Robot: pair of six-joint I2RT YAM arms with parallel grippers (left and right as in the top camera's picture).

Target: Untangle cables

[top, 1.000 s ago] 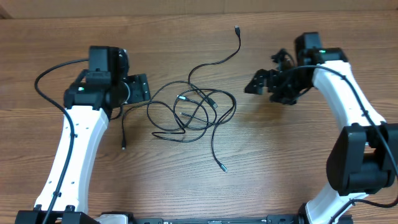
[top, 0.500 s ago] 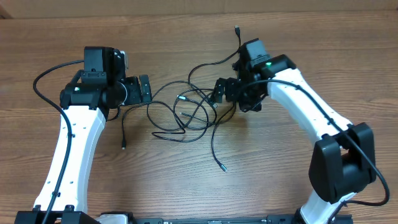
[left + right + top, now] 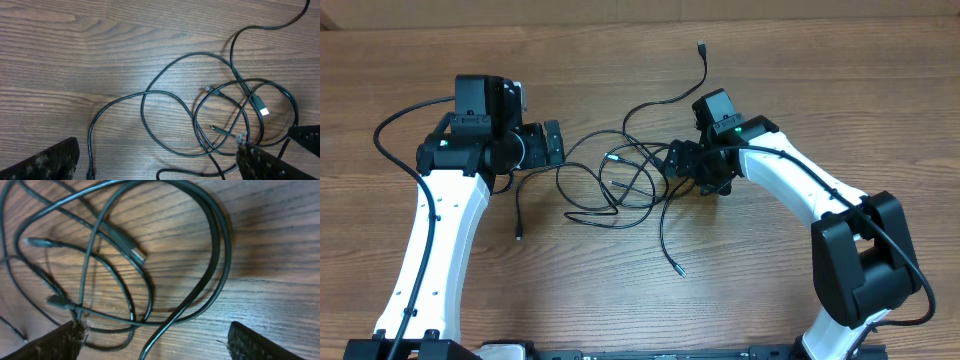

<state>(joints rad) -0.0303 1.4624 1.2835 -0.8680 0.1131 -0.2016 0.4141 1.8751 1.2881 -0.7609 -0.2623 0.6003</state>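
The cables (image 3: 628, 182) are thin black cords in a loose tangle at the table's middle, with plug ends trailing far (image 3: 701, 46), near (image 3: 680, 271) and left (image 3: 518, 236). My left gripper (image 3: 555, 143) stands open at the tangle's left edge. In the left wrist view its jaws (image 3: 160, 170) are spread wide over wood and cable, with the cables (image 3: 197, 53) looping ahead. My right gripper (image 3: 672, 160) hangs open over the tangle's right edge. In the right wrist view one strand (image 3: 165, 335) runs between its jaws (image 3: 157, 347), and a USB plug (image 3: 139, 255) lies beyond.
The wooden table (image 3: 820, 300) stretches around the tangle. A thick black arm wire (image 3: 390, 130) arcs beside the left arm. The right arm's white link (image 3: 800, 185) reaches in from the right front.
My right arm has swung left from the table's right side onto the tangle's right edge. The left gripper has opened wider and stayed in place. The cables have not shifted.
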